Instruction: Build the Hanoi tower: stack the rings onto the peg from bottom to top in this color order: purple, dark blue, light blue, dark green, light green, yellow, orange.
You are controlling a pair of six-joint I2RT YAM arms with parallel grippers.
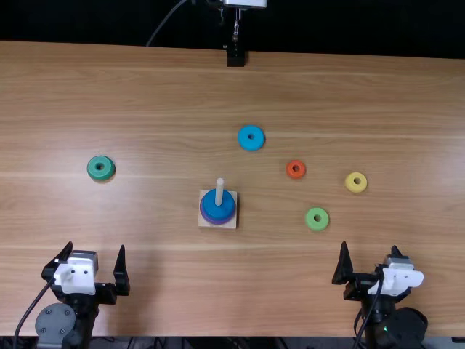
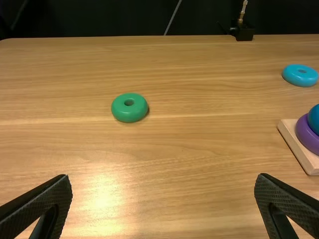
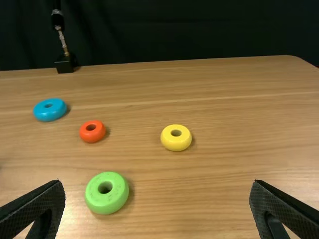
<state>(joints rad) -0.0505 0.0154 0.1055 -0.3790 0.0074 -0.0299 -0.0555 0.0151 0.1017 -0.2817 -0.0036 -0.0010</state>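
On the wooden base (image 1: 206, 221) the purple ring (image 1: 219, 220) lies lowest around the peg (image 1: 219, 190), with the dark blue ring (image 1: 227, 206) on it. Loose on the table lie the light blue ring (image 1: 251, 147), dark green ring (image 1: 100, 177), light green ring (image 1: 317, 227), yellow ring (image 1: 356, 190) and orange ring (image 1: 296, 177). My left gripper (image 1: 96, 263) stands open at the near left; its fingers frame bare table in the left wrist view (image 2: 163, 199). My right gripper (image 1: 369, 260), also open, is at the near right, nearer than the light green ring (image 3: 105, 206).
A black stand (image 1: 235, 57) with a metal rod is at the table's far edge (image 1: 131, 45). The dark green ring lies apart on the left, while the other loose rings are spread right of the peg.
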